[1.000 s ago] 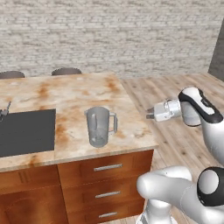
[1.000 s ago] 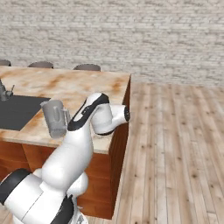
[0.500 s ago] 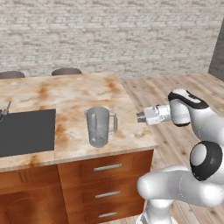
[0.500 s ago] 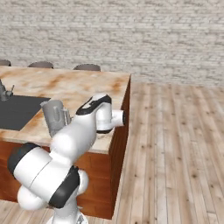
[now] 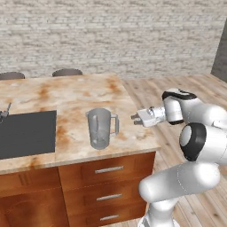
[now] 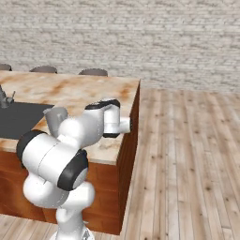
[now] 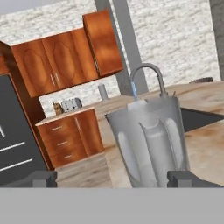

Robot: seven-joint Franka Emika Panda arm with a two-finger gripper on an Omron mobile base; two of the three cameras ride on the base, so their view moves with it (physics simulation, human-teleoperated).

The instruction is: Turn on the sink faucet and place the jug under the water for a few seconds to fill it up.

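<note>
The translucent grey jug (image 5: 101,128) stands upright on the marble counter (image 5: 80,95), just right of the black sink (image 5: 26,133), its handle facing right. My gripper (image 5: 135,119) hovers level with the jug, a short way right of its handle, open and empty. In the hand view the jug (image 7: 148,140) stands close ahead between my spread fingertips (image 7: 188,178). The sink faucet (image 7: 148,74) arches behind it, and a thin blue stream of water (image 7: 134,92) falls from its spout. The faucet (image 6: 5,98) stands at the sink's (image 6: 23,117) back edge.
Two dark chair backs (image 5: 66,72) stand behind the counter. Wooden drawers (image 5: 108,169) run below its front edge. The counter's right edge (image 5: 146,133) lies under my hand, with open wood floor (image 6: 187,154) beyond. Wall cabinets (image 7: 65,61) and a toaster (image 7: 70,105) are far off.
My arm has swung the open gripper leftward, over the counter's right edge and closer to the jug's handle. The jug has not moved.
</note>
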